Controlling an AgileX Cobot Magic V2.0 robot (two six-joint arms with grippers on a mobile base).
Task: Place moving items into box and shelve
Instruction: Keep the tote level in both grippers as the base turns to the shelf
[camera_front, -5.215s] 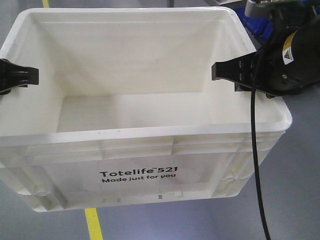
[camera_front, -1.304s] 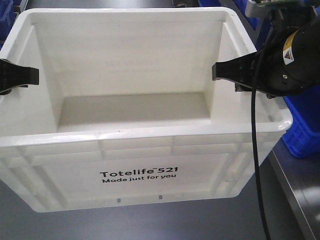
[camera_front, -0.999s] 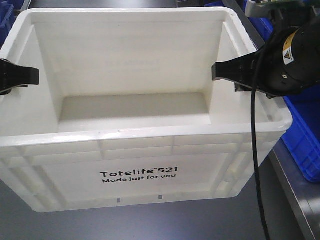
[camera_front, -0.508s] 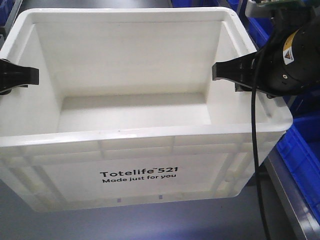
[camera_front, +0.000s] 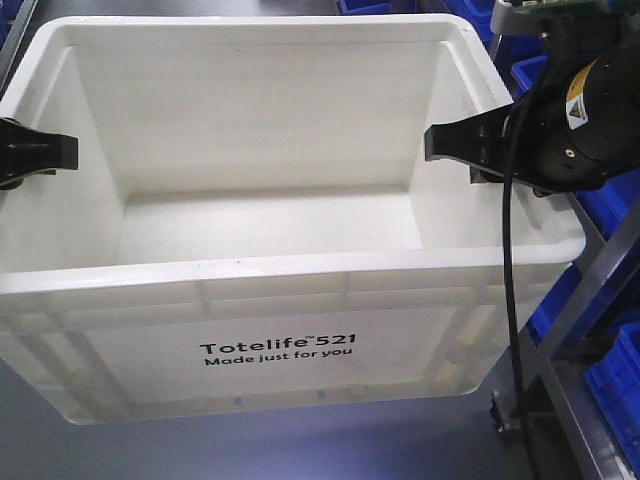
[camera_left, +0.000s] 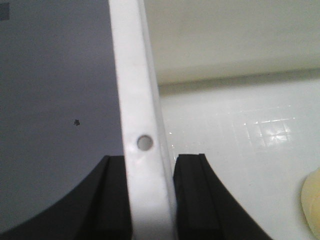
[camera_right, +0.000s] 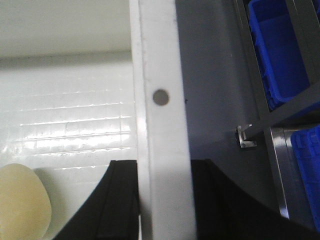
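Grey floor (camera_front: 330, 455) under load | box (camera_front: 300, 268) nearest, level, looks lifted | L gripper (camera_left: 150, 200) clenched on L rim, R gripper (camera_right: 162, 200) clenched on R rim: opposed pinch stops tipping | pale yellow item (camera_right: 22, 202) inside on box bottom | blue bins (camera_front: 612, 195) beyond on R, prob shelf side

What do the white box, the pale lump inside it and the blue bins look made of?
The box: moulded plastic, white and semi-gloss, judging by its ribbed walls, the moulded rim hole and the glare on its floor. The pale yellow item: smooth and matte, possibly foam or soft rubber, but only an edge shows, so I'm unsure. The blue bins: rigid, glossy plastic by their sheen.
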